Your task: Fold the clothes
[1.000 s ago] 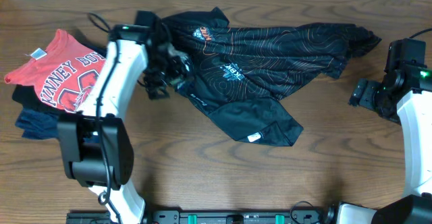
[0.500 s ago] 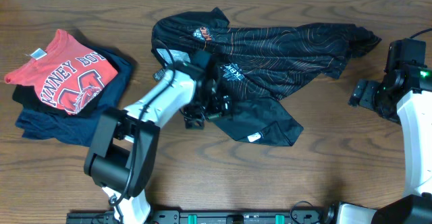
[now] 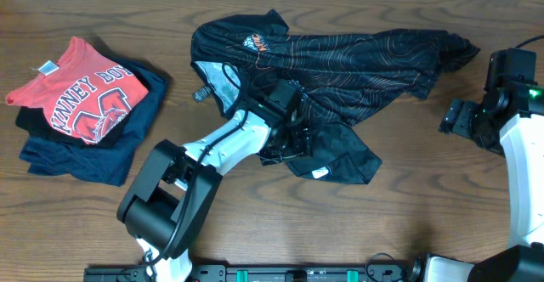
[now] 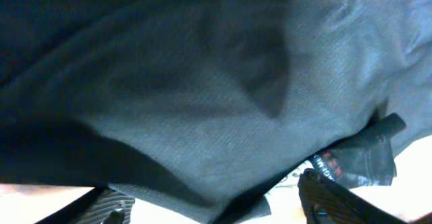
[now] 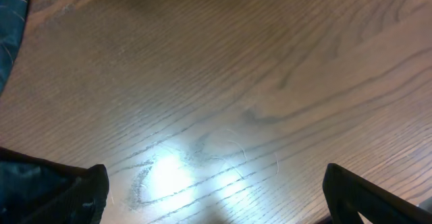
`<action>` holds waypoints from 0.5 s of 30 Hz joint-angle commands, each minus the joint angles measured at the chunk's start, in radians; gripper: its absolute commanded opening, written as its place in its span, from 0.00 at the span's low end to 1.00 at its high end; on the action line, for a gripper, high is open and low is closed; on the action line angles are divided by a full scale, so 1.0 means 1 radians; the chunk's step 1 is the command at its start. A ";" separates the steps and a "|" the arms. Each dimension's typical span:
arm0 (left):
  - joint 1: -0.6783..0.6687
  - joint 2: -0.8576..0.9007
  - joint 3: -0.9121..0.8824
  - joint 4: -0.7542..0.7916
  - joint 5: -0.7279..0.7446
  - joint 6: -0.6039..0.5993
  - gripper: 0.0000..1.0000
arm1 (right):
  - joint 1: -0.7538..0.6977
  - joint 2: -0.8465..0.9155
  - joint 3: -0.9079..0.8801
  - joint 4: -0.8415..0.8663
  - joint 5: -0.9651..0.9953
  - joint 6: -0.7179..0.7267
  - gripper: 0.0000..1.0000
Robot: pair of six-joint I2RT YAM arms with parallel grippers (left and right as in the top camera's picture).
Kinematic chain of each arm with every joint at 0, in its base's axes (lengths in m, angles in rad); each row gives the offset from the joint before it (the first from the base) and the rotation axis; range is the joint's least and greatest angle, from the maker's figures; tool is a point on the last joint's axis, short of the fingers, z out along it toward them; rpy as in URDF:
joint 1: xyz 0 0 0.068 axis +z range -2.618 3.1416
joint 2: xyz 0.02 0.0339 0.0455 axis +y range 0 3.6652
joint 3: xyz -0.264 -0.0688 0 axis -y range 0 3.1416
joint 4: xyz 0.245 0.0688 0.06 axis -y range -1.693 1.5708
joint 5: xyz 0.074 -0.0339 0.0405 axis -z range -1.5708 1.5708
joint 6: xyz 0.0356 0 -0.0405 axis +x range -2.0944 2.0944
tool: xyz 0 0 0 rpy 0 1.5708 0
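**fold not begun: jersey lies crumpled, left claw open against the cloth**

progress: the black jersey [image 3: 357, 61] lies unfolded and rumpled around 12 o'clock on the table [image 3: 425, 222]. one end trails out toward 2 o'clock and a loose flap hangs down toward 5 o'clock of the garment. it shows no clean edge, no flat panel and no crease. my judgement is that nothing of the fold is done; spreading it flat and every fold remain. at 9 o'clock a red t-shirt [image 3: 81, 91] rests on a navy shirt [image 3: 102, 159], well apart from the jersey.

left gripper [image 3: 287, 144]: it sits low on the jersey's middle, near the flap. in the wrist view dark fabric fills nearly the whole frame. the fingers [image 4: 327, 197] stand well apart at the bottom corners, so the claw is released and touches the cloth without pinching it.

right gripper [image 3: 453, 116]: it is at 3 o'clock, over bare wood, clear of the jersey. its jaws are spread wide and hold nothing.
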State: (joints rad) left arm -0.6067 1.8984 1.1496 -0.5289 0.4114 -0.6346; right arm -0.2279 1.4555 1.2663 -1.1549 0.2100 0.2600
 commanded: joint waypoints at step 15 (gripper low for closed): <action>0.119 -0.076 -0.033 -0.196 -0.123 0.098 0.06 | -0.014 -0.007 0.008 0.010 0.011 -0.007 0.99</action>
State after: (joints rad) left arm -0.5442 1.8877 1.1271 -0.6685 0.3214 -0.6247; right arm -0.2279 1.4555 1.2663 -1.1507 0.2104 0.2588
